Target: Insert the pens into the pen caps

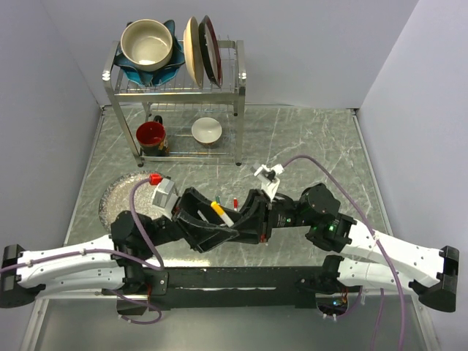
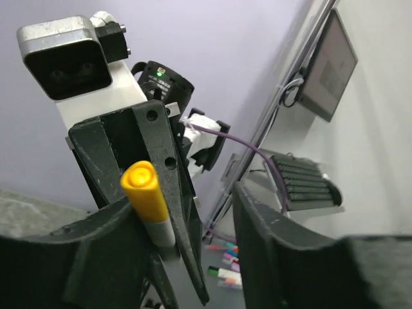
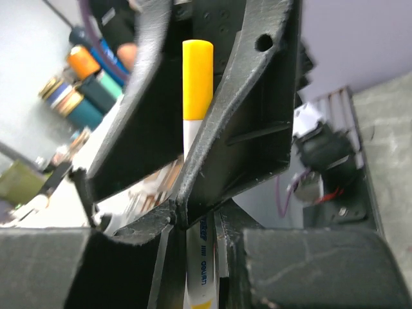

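Note:
A white-barrelled pen [image 1: 224, 215] with the yellow-orange cap [image 1: 217, 208] on its end is held up between the two grippers at mid-table. My right gripper [image 3: 203, 241] is shut on the pen's white barrel [image 3: 201, 261]; it also shows in the top view [image 1: 246, 214]. My left gripper [image 2: 187, 215] is open, and the capped end [image 2: 145, 193] rests against its left finger [image 2: 96, 241]; its right finger stands well apart. In the right wrist view the yellow cap [image 3: 197, 77] sits between the left gripper's spread fingers. A small red piece [image 1: 235, 203] lies on the table behind them. The green cap lies there too.
A red cable plug on an arm's camera shows by a glass plate [image 1: 117, 196] at the left. A metal dish rack [image 1: 175, 95] at the back holds bowls and plates, with a red mug [image 1: 151, 135] and a white bowl [image 1: 207, 130] underneath.

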Controlling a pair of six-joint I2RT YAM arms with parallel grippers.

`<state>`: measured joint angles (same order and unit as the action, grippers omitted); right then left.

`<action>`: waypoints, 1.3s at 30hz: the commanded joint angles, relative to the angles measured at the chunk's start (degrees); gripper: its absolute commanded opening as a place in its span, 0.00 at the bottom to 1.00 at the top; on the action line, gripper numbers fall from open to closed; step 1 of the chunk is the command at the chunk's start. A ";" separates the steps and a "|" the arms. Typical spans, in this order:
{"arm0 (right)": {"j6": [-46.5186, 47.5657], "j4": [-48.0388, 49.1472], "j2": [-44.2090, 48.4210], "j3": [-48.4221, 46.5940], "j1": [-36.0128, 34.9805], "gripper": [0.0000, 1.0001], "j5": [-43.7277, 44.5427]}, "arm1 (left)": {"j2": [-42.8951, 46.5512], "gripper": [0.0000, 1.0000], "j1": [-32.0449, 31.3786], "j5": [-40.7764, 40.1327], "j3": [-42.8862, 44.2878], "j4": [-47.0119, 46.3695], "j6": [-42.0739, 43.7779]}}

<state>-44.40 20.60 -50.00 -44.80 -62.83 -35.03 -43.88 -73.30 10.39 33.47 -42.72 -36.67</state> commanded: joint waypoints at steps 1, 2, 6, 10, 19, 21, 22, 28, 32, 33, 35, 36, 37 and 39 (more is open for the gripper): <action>1.69 6.56 0.60 0.40 1.30 0.00 9.71 | -1.73 0.65 -2.20 2.44 7.12 19.50 4.93; 2.04 6.04 0.95 1.46 1.30 0.00 10.24 | -2.17 0.71 -2.20 1.74 9.83 20.65 5.72; 4.32 2.70 3.59 3.22 1.31 0.00 12.69 | -2.35 0.96 -2.20 -2.37 13.98 26.10 10.28; 5.99 -2.56 7.27 4.98 1.39 0.00 16.47 | -0.25 0.99 -2.20 -10.56 14.87 29.18 12.58; 11.00 -13.91 11.41 5.60 2.01 0.00 27.19 | 10.46 0.99 -2.11 -28.75 7.40 37.88 15.04; 11.88 -16.28 11.41 5.42 2.27 0.00 29.21 | 11.79 0.99 -2.11 -29.72 5.73 39.37 16.26; 11.88 -17.08 11.24 5.25 2.36 0.00 32.36 | 12.84 0.99 -2.20 -30.51 5.38 41.38 16.71; 12.06 -24.28 6.43 5.77 3.23 0.00 48.19 | 14.08 0.99 -2.11 -39.30 2.48 47.28 19.17; 8.73 -27.28 -1.22 7.18 5.69 0.00 52.69 | 12.16 0.99 -2.20 -44.13 -0.42 46.68 18.12; 8.11 -27.63 -4.90 7.44 6.31 0.00 52.43 | 11.45 0.99 -2.11 -46.32 -0.77 46.76 17.77; 6.18 -28.42 -8.96 7.53 8.15 0.02 52.08 | 8.38 0.99 -2.11 -48.09 -1.74 46.42 17.24; 5.91 -29.03 -12.89 7.36 8.33 0.04 52.16 | 7.33 0.99 -2.20 -48.62 -2.18 45.98 17.07; 5.73 -29.30 -14.85 7.09 8.68 0.04 52.25 | 5.31 0.99 -2.20 -49.06 -2.97 45.45 17.07; 4.85 -29.91 -19.93 6.65 9.65 0.06 52.69 | 3.63 0.99 -2.20 -49.15 -3.76 43.96 17.42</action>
<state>-36.73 -6.68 -63.02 -38.11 -54.85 14.11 -37.01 -75.22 -34.76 31.22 3.73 -19.62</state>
